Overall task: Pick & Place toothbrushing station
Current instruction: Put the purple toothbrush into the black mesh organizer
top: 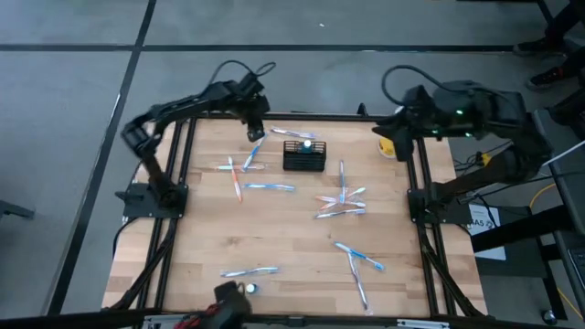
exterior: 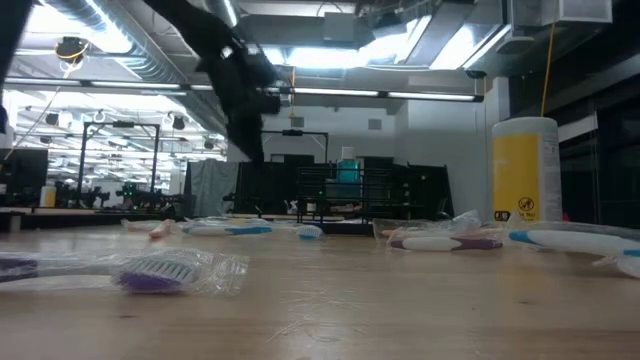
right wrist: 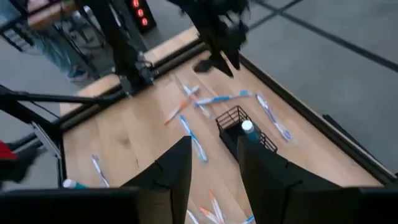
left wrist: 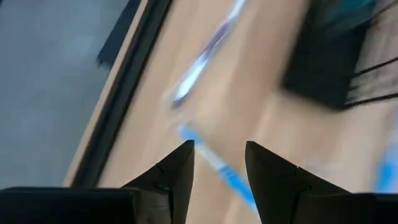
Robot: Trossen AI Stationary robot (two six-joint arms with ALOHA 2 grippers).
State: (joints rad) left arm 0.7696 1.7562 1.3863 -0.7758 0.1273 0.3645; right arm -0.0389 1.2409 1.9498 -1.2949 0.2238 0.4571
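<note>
The toothbrushing station (top: 304, 157) is a small black wire-mesh caddy standing on its base at the far middle of the wooden table. It also shows in the right wrist view (right wrist: 239, 127) and the low view (exterior: 340, 195). A teal item with a white cap (right wrist: 247, 126) stands in it. Several wrapped toothbrushes lie flat around it. My left gripper (top: 255, 135) hangs open just left of the caddy, above a blue toothbrush (left wrist: 217, 168), and holds nothing. My right gripper (right wrist: 214, 142) is open and empty, raised high at the table's far right corner.
A yellow canister with a white lid (top: 388, 146) stands at the far right, below my right arm. Toothbrushes lie in loose groups right of centre (top: 341, 206), near right (top: 356, 260), near left (top: 249, 271) and left of centre (top: 270, 186). Black frame rails (top: 178, 183) border the table.
</note>
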